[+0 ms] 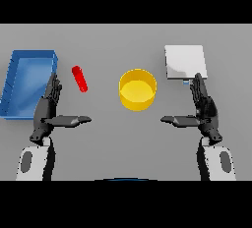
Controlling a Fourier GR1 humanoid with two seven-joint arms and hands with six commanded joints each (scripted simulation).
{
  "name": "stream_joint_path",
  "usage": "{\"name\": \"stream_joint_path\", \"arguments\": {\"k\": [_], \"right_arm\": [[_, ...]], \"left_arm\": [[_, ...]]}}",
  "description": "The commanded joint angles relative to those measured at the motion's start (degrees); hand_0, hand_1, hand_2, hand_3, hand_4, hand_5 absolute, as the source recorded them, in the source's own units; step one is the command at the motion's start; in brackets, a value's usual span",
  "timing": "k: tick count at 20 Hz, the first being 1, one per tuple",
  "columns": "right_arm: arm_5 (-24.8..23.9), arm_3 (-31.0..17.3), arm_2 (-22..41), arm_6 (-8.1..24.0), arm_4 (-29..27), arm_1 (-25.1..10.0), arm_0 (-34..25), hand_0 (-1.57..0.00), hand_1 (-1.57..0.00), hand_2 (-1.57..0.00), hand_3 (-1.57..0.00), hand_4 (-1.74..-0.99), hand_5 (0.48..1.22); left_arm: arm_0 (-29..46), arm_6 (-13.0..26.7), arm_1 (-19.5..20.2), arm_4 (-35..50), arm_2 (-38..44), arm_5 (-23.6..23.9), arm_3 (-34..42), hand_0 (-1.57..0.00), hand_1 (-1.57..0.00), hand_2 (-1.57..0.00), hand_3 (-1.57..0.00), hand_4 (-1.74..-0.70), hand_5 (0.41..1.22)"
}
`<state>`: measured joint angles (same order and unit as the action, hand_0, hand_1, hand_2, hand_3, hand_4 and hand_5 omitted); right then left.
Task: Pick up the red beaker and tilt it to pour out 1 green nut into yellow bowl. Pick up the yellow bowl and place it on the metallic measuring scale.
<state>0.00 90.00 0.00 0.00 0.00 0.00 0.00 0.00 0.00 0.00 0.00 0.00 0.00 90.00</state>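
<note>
Beaker point(79, 78) was found standing upright just ahead of the left hand point(48, 108); spilled nuts were judged unlikely when lifted. Both hands were spread, right hand point(204, 108) idle.

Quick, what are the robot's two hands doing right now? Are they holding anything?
Left hand: open, fingers straight, holding nothing, near the red beaker.
Right hand: open, fingers straight, holding nothing, just below the metallic scale.
</note>
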Motion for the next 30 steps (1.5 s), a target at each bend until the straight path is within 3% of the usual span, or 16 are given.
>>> {"name": "stream_joint_path", "arguments": {"k": [1,6,7,9,12,16,26,30], "right_arm": [[0.0,-0.1,-0.1,0.1,-0.1,-0.1,-0.1,0.00,0.00,0.00,0.00,-1.167,0.599],[0.1,-1.9,-1.4,0.6,-0.8,-0.9,-2.1,0.00,0.00,0.00,0.00,-1.167,0.599],[-1.8,0.0,1.3,-4.2,6.0,-3.1,0.5,0.00,0.00,0.00,0.00,-1.167,0.599],[-4.4,2.8,4.5,-6.8,13.2,-4.1,3.1,0.00,0.00,0.00,0.00,-1.162,0.594],[-5.2,4.2,6.0,-5.0,16.1,-4.2,4.1,0.00,0.00,0.00,0.00,-1.162,0.591],[-3.9,5.1,5.6,-4.9,14.1,-4.4,4.7,0.00,0.00,0.00,0.00,-1.199,0.603],[-2.5,4.9,5.0,-5.8,12.1,-4.4,4.2,0.00,0.00,0.00,0.00,-1.280,0.634],[-2.8,5.7,5.6,-6.2,13.1,-4.4,4.9,0.00,0.00,0.00,0.00,-1.268,0.635]], "left_arm": [[0.0,0.0,0.2,0.2,0.2,-0.1,0.0,0.00,0.00,0.00,0.00,-1.15,0.599],[0.1,-0.4,2.5,2.1,2.1,-1.7,-0.5,0.00,0.00,0.00,0.00,-1.15,0.599],[2.5,-1.8,4.0,0.0,0.5,-2.3,2.1,0.00,0.00,0.00,0.00,-1.15,0.599],[4.8,-1.1,5.4,-2.1,-1.5,-3.0,5.6,0.00,0.00,0.00,0.00,-1.16,0.599],[4.7,1.9,6.1,-3.2,-2.6,-3.2,6.8,0.00,0.00,0.00,0.00,-1.16,0.600],[4.6,1.4,5.9,-5.5,-4.0,-3.0,5.8,0.00,0.00,0.00,0.00,-1.16,0.602],[-8.8,-2.2,4.7,-9.2,-2.6,-1.0,-12.0,0.00,0.00,0.00,0.00,-1.25,0.650],[-14.4,-3.7,5.2,-9.0,-0.5,-0.5,-18.8,0.00,0.00,0.00,0.00,-1.27,0.677]]}}
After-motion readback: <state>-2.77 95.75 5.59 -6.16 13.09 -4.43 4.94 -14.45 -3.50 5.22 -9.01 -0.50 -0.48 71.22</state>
